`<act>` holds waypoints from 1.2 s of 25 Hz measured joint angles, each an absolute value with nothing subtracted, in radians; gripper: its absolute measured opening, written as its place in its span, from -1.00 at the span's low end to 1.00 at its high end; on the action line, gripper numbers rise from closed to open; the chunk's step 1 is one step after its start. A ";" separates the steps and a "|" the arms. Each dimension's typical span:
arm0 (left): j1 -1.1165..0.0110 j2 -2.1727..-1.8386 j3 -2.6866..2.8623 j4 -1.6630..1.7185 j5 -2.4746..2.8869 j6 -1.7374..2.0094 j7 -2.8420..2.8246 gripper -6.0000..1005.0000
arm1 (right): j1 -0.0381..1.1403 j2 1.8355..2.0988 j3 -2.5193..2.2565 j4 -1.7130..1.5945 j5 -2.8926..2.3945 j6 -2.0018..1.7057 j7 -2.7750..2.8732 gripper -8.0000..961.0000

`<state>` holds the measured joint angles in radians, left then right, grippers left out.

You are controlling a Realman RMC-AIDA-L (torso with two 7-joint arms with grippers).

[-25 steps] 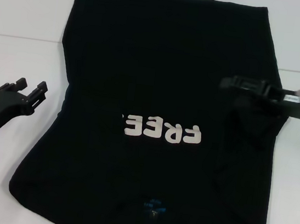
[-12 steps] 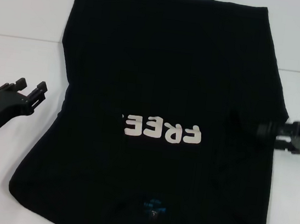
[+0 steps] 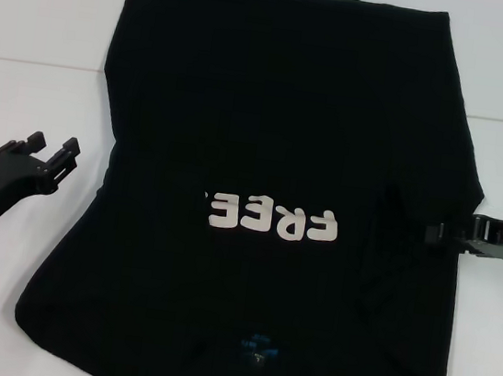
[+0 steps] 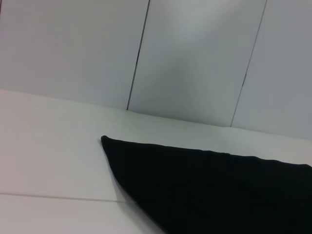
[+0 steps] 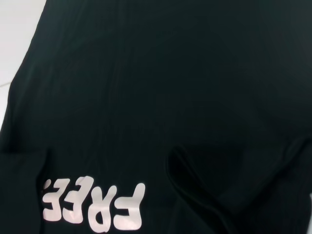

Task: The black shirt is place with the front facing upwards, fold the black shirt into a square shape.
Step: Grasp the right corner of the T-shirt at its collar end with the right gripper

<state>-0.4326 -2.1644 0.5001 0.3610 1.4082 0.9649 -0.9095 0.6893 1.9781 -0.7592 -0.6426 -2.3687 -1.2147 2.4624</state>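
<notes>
Lettering "FREE!" (image 3: 271, 218) marks the black shirt (image 3: 280, 108); left gripper (image 3: 56, 160) fingers spread, empty; right gripper (image 3: 445, 235) unclear.

black shirt (image 3: 277, 136) collar edge cut off below

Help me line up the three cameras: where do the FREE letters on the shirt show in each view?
Head view: letters at mid-picture, upside down, on the shirt.
Left wrist view: letters not in it; only a plain corner of the shirt and the table.
Right wrist view: letters at the lower left.
Shared landmark: the shirt's black cloth.
</notes>
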 joint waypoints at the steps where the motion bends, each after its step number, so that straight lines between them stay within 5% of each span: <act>1: -0.433 -2.164 0.500 0.361 1.408 0.965 -0.910 0.08 | 0.692 1.981 -0.759 -0.643 -2.374 -1.211 2.461 0.16; 17: -0.433 -2.164 0.483 0.361 1.408 0.955 -0.905 0.08 | 0.727 2.031 -0.893 -0.635 -2.407 -1.063 2.458 -0.09; 28: -0.430 -2.163 0.476 0.366 1.408 0.954 -0.905 0.08 | 0.726 2.025 -0.894 -0.634 -2.404 -1.068 2.497 -0.94; 30: -0.429 -2.163 0.476 0.367 1.408 0.953 -0.905 0.08 | 0.725 2.019 -0.883 -0.635 -2.396 -1.097 2.516 -0.94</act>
<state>-0.4295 -2.1629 0.4758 0.3672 1.4082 0.9529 -0.9050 0.7252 2.0193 -0.8832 -0.6351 -2.3964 -1.0968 2.5163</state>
